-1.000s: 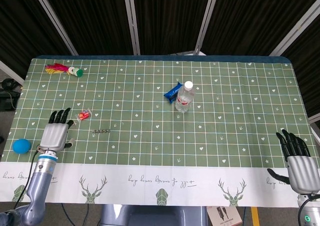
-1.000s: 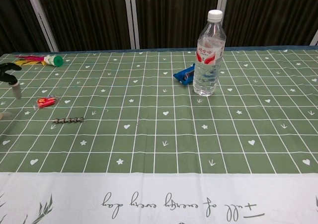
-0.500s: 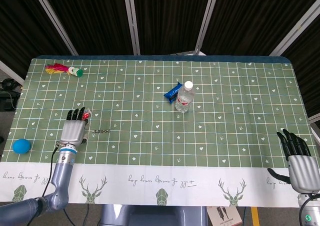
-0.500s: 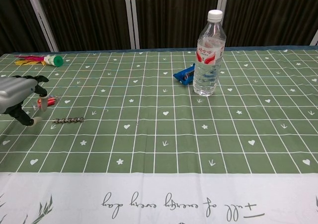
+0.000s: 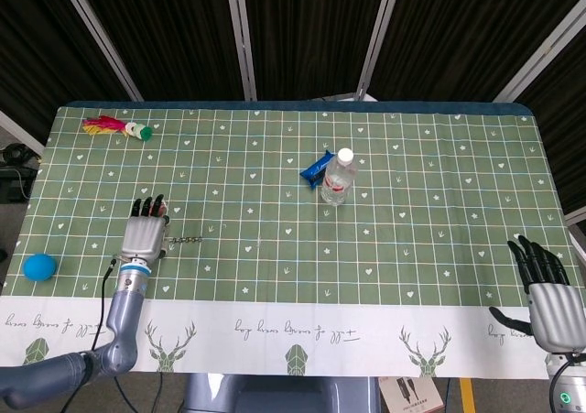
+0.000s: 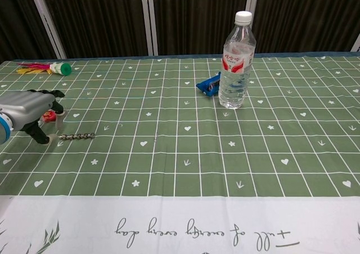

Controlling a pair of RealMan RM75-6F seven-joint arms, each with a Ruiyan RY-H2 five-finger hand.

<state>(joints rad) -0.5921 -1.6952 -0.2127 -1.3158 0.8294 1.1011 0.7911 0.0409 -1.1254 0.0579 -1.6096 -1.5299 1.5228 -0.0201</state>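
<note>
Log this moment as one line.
left robot hand: open, over red packet | screw bit: beside it | right robot hand: open, idle

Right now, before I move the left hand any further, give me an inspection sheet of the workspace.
Surface: green checked tablecloth with a white deer-print front border, lying flat.
Job's things: small red packet at the left hand's fingertips; metal drill bit lying flat just right of that hand.
Clutter: upright capped water bottle with a blue wrapper beside it; blue ball near the left edge; feathered shuttlecock at the far left corner.
Hands: left hand low over the red packet, fingers apart, holding nothing; right hand open at the near right edge.
Cables: nothing seen.
Surroundings: dark curtains behind.
</note>
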